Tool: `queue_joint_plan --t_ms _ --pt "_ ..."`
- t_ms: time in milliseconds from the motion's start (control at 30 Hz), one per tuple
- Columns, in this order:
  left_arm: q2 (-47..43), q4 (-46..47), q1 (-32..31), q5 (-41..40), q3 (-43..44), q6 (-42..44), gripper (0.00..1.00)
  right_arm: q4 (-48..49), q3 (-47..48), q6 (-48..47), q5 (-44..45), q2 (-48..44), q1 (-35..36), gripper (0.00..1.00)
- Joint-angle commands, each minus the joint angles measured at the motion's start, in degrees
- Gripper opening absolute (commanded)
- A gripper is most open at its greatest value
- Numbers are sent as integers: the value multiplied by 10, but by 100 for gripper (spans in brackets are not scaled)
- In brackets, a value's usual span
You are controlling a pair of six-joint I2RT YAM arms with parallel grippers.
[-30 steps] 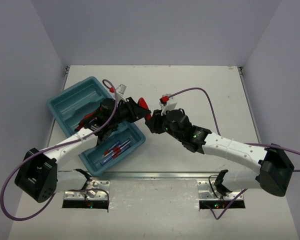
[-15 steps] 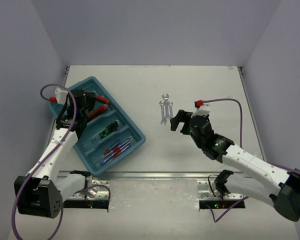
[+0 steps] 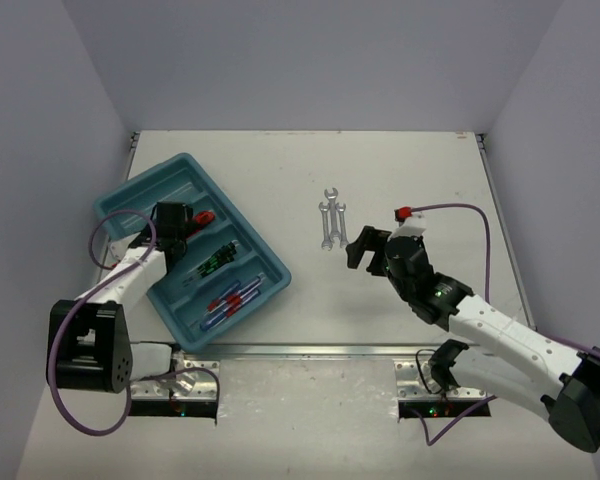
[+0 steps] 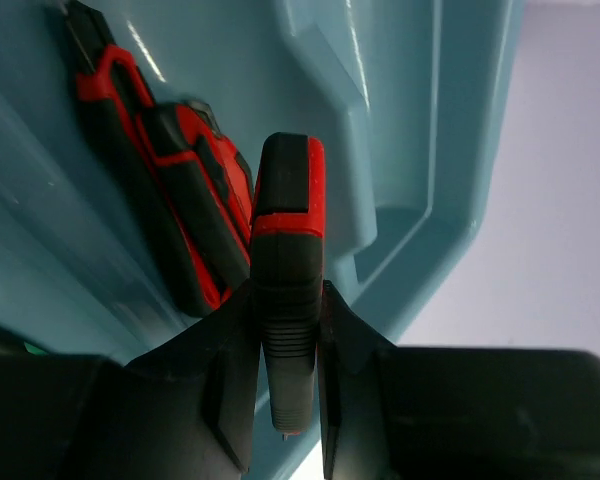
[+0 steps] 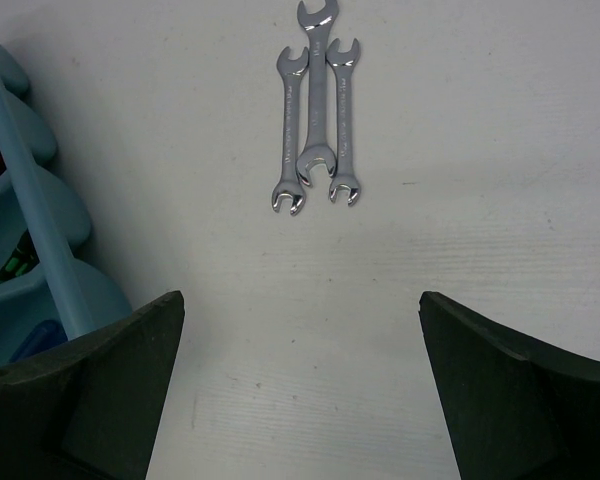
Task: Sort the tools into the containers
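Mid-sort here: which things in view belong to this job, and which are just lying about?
Job:
teal tray
utility knife in left gripper
two more utility knives in tray
black screwdrivers
blue-and-red screwdrivers
three wrenches on the table

Not the job:
only the arms' purple cables

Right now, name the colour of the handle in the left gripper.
The handle in the left gripper is red and black, clearest in the left wrist view.
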Motion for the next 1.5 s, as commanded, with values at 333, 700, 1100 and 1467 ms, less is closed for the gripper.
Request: queue_joint_plan --t_ms 333,700,1100,1467 --pt "54 137 51 23 -11 -39 81 15 7 8 -17 23 -3 99" --pt "-47 190 55 121 -24 43 92 14 11 0 -11 37 -2 99" --pt "-174 77 55 372 124 605 100 -73 102 -81 -27 129 -9 99" --pt "-325 -124 53 404 83 849 100 -204 370 -140 -131 445 -137 58"
